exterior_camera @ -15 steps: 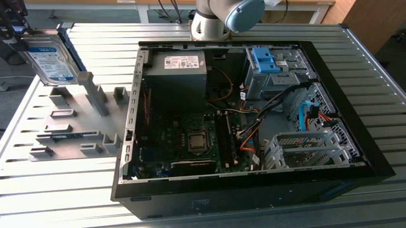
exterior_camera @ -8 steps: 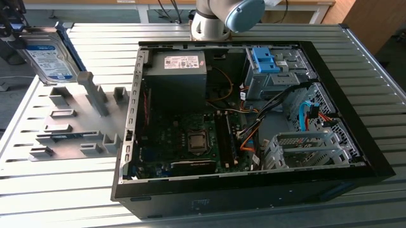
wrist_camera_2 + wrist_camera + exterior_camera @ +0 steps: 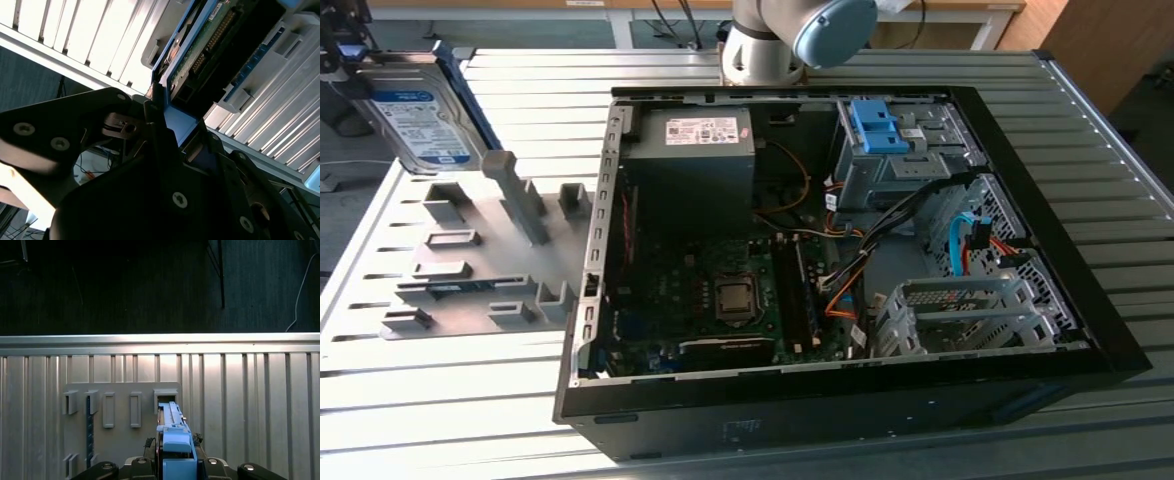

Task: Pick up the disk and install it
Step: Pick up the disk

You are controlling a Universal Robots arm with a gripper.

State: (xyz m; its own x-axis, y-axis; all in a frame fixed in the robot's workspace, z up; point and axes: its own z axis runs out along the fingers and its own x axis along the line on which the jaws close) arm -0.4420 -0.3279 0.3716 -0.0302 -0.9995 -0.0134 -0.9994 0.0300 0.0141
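Jaws clamped on the disk point(image 3: 200, 55): in the second wrist view the gripper point(image 3: 175, 130) has a dark finger on either side of the blue frame, pressing on it, with the green board face beyond them.

Disk stands on edge at the exterior view's far left, label side toward that camera, at the far end of the plate point(image 3: 467, 250) and well apart from the case point(image 3: 854, 415). In the first wrist view it runs edge-on from the gripper down toward one holder point(image 3: 165, 396). I cannot tell whether its lower end is free of that holder or seated in it.

Step in hand, as I judge it: the pick-up, a lift out of the holder.
- Pull straight along the holder's line. A twist would likely bind the frame.
- Keep the squeeze on the blue frame, not on the board or the label face.
- Hold the disk plumb until its lower edge is plainly above the holders.
- The plastic frame may flex, so go slowly and watch for slip.

Count:
- Disk: one. Gripper: one.
- Plate: one. The first wrist view shows five holders in the row by the disk, with more below them.
- Case: one, lid off, lying on the slatted table point(image 3: 454, 400).
- Inside the case: one dark box point(image 3: 694, 165) with a sticker, one bare blue bracket point(image 3: 871, 125), one empty silver cage point(image 3: 961, 315).
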